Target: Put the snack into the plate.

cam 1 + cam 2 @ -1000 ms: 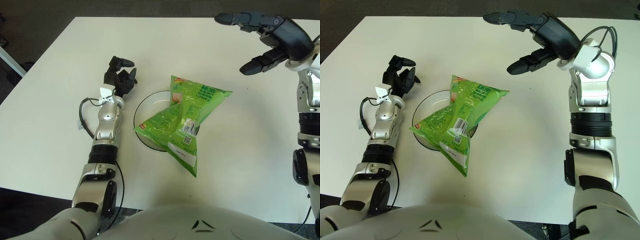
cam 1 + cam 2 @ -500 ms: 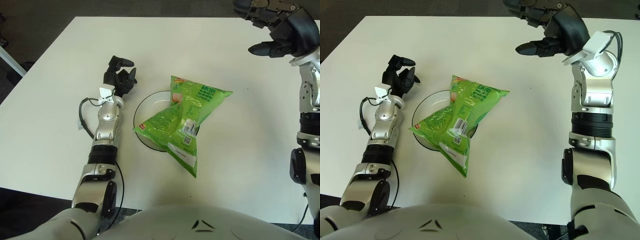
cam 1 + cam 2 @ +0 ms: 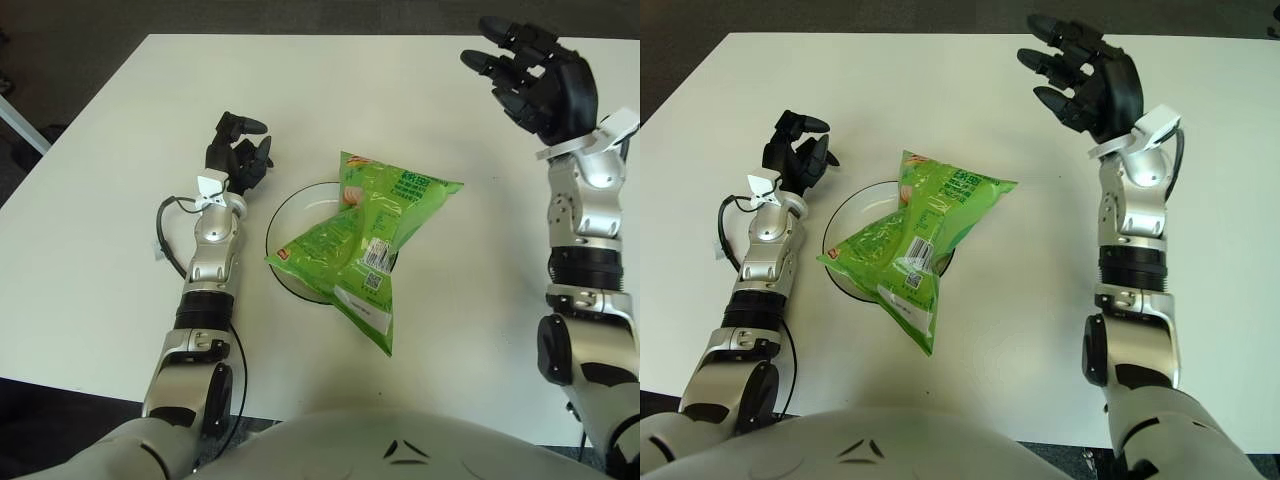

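Note:
A green snack bag [image 3: 369, 241] lies across a clear round plate [image 3: 283, 217] in the middle of the white table, its lower end hanging over the plate's front rim. My right hand [image 3: 1083, 78] is raised above the table to the right of the bag, palm facing left, fingers spread and empty. My left hand [image 3: 238, 152] hovers over the table just left of the plate, fingers relaxed, holding nothing.
The white table [image 3: 100, 220] spreads around the plate. Its left edge and far edge border a dark floor [image 3: 60, 60]. A cable [image 3: 165, 235] loops beside my left forearm.
My right hand has swung from a sideways reach at the far right to an upright pose with the palm facing left, closer to my body. The bag, plate and left hand have not moved.

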Controlling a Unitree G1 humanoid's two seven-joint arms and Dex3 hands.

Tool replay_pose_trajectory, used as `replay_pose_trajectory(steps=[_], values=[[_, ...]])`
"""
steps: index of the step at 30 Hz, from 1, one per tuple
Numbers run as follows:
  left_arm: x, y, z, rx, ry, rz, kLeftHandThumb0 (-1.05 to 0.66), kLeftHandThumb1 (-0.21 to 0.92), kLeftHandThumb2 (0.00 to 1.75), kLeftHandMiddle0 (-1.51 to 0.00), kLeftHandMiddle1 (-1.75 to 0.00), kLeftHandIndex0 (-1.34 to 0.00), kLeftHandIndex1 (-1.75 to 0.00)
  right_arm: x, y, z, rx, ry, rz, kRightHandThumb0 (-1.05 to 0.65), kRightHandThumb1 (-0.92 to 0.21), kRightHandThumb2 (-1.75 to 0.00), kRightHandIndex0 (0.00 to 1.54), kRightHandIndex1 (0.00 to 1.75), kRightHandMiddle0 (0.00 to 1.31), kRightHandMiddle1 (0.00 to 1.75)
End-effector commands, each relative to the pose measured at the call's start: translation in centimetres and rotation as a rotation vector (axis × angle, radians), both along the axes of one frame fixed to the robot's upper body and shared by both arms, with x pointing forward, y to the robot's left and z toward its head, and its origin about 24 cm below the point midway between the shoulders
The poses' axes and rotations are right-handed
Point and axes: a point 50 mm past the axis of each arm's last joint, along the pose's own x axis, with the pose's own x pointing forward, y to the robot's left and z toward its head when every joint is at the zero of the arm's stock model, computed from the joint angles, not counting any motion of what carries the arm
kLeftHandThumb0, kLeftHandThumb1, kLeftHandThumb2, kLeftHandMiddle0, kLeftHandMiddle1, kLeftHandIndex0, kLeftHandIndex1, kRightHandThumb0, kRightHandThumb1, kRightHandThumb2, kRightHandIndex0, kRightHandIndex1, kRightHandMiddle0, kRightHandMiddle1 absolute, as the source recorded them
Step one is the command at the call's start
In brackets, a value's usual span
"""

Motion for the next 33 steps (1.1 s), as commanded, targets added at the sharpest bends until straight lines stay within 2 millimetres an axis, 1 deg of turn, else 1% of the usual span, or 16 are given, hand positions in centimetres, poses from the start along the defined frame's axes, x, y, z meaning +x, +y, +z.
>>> replay_pose_trajectory(steps=[1, 7, 8, 9, 10, 11, 12, 13, 14, 15, 16, 18, 21, 25, 27, 33], values=[[-1.9, -0.2, -4.5, -0.048, 0.152, 0.016, -0.36, 0.92, 0.33, -0.76, -1.75, -0.4, -1.55, -0.7, -0.2, -1.5, 0.042, -0.008, -0.055, -0.4, -0.92, -0.39, 0.9, 0.06, 0.72, 0.1], [-1.8, -0.2, -4.5, -0.055, 0.147, 0.018, -0.36, 0.92, 0.33, -0.76, -1.75, -0.4, -1.54, -1.4, -0.6, -4.1, 0.117, 0.021, -0.121, -0.39, -0.92, -0.43, 0.96, 0.08, 0.74, 0.12], [-1.8, -0.2, -4.5, -0.056, 0.147, 0.018, -0.36, 0.92, 0.33, -0.76, -1.75, -0.4, -1.54, -1.5, -0.6, -4.4, 0.125, 0.025, -0.125, -0.38, -0.92, -0.42, 0.99, 0.1, 0.59, 0.65], [-1.8, -0.2, -4.5, -0.056, 0.146, 0.018, -0.36, 0.92, 0.33, -0.76, -1.75, -0.4, -1.54, -1.7, -0.6, -5.0, 0.133, 0.031, -0.13, -0.37, -0.92, -0.42, 1.01, 0.11, 0.49, 1.0], [-1.8, -0.2, -4.4, -0.057, 0.146, 0.018, -0.36, 0.92, 0.33, -0.76, -1.75, -0.4, -1.54, -1.9, -0.5, -5.6, 0.139, 0.038, -0.133, -0.36, -0.92, -0.42, 1.03, 0.12, 0.45, 1.13], [-1.8, -0.2, -4.4, -0.057, 0.146, 0.018, -0.36, 0.92, 0.33, -0.77, -1.75, -0.4, -1.54, -2.1, -0.4, -6.0, 0.141, 0.042, -0.135, -0.36, -0.92, -0.42, 1.05, 0.13, 0.4, 1.31], [-1.8, -0.2, -4.4, -0.057, 0.146, 0.018, -0.36, 0.92, 0.33, -0.77, -1.75, -0.4, -1.54, -2.2, -0.4, -6.4, 0.142, 0.045, -0.137, -0.36, -0.92, -0.42, 1.07, 0.15, 0.37, 1.42], [-1.7, -0.1, -4.4, -0.057, 0.146, 0.018, -0.36, 0.92, 0.33, -0.77, -1.75, -0.4, -1.54, -2.3, -0.4, -6.6, 0.143, 0.046, -0.138, -0.36, -0.92, -0.42, 1.08, 0.15, 0.35, 1.46], [-1.7, -0.1, -4.4, -0.057, 0.146, 0.018, -0.36, 0.92, 0.33, -0.77, -1.75, -0.4, -1.54, -2.3, -0.4, -6.7, 0.143, 0.046, -0.139, -0.35, -0.92, -0.42, 1.05, 0.23, 0.33, 1.52], [-1.7, -0.1, -4.4, -0.057, 0.146, 0.019, -0.36, 0.92, 0.33, -0.77, -1.75, -0.4, -1.54, -2.4, -0.4, -6.8, 0.146, 0.048, -0.141, -0.35, -0.92, -0.42, 1.02, 0.28, 0.33, 1.55], [-1.7, -0.1, -4.4, -0.057, 0.146, 0.019, -0.36, 0.92, 0.33, -0.77, -1.75, -0.4, -1.54, -2.4, -0.5, -6.9, 0.148, 0.048, -0.141, -0.35, -0.92, -0.42, 0.97, 0.39, 0.32, 1.58], [-1.7, -0.1, -4.4, -0.058, 0.145, 0.019, -0.36, 0.92, 0.33, -0.77, -1.75, -0.41, -1.54, -2.6, -0.6, -7.3, 0.167, 0.061, -0.148, -0.35, -0.92, -0.42, 0.92, 0.51, 0.3, 1.61], [-1.7, -0.1, -4.3, -0.058, 0.143, 0.018, -0.36, 0.92, 0.33, -0.78, -1.75, -0.41, -1.54, -2.8, -0.8, -7.8, 0.193, 0.082, -0.158, -0.35, -0.92, -0.43, 0.89, 0.57, 0.3, 1.63], [-1.7, 0.0, -4.4, -0.058, 0.142, 0.017, -0.36, 0.92, 0.33, -0.78, -1.75, -0.41, -1.54, -2.8, -1.4, -9.3, 0.246, 0.141, -0.178, -0.35, -0.92, -0.43, 0.86, 0.64, 0.29, 1.64], [-1.7, 0.0, -4.4, -0.058, 0.142, 0.017, -0.36, 0.92, 0.33, -0.78, -1.75, -0.41, -1.54, -2.8, -1.6, -9.7, 0.256, 0.158, -0.184, -0.35, -0.92, -0.43, 0.83, 0.73, 0.29, 1.65], [-1.7, 0.1, -4.4, -0.052, 0.144, 0.019, -0.36, 0.92, 0.33, -0.79, -1.75, -0.41, -1.54, -2.7, -2.3, -12.1, 0.279, 0.25, -0.207, -0.35, -0.92, -0.42, 0.8, 0.83, 0.3, 1.63]])
